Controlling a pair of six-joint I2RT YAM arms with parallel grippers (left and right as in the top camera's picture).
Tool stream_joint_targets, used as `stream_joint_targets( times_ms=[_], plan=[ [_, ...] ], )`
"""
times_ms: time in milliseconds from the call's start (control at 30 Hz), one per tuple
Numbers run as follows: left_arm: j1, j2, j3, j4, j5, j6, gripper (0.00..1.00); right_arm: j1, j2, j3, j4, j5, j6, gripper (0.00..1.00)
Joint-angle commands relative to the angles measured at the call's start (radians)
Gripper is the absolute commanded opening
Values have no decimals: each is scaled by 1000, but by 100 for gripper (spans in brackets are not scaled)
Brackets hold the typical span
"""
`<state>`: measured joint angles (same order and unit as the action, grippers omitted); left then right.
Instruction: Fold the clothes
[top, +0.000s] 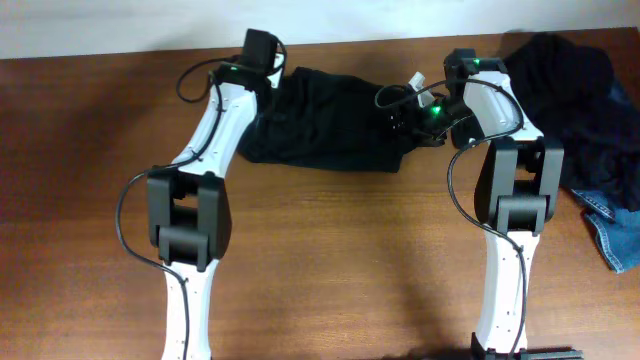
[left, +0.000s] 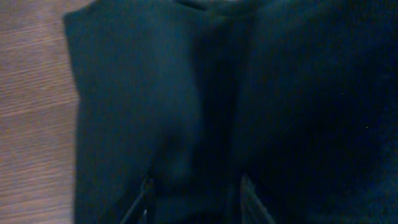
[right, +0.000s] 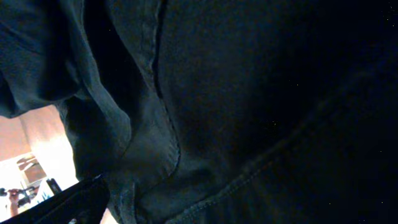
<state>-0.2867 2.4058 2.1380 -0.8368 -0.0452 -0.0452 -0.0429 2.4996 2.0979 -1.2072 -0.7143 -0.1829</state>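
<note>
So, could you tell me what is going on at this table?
The robot is working on a black garment crumpled at the far side of the table. The left end effector is moving above its left end; a grip I cannot confirm. The right end effector sits open at its right end. More clothes lie piled on the right.
</note>
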Motion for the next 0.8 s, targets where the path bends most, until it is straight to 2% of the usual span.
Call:
stream_joint_targets(
  times_ms=[0, 300, 633, 767],
  plan=[
    [-62, 2, -2, 11, -17, 32, 40, 11, 20, -20, -5, 76, -4, 97],
    [-177, 83, -2, 19, -201, 89, 39, 11, 20, -20, -5, 76, -4, 97],
    [-193, 113, 6, 0, -207, 91, 78, 11, 20, -20, -5, 75, -4, 97],
    [-186, 51, 25, -35, -207, 91, 81, 11, 20, -20, -2, 67, -3, 96]
  ],
)
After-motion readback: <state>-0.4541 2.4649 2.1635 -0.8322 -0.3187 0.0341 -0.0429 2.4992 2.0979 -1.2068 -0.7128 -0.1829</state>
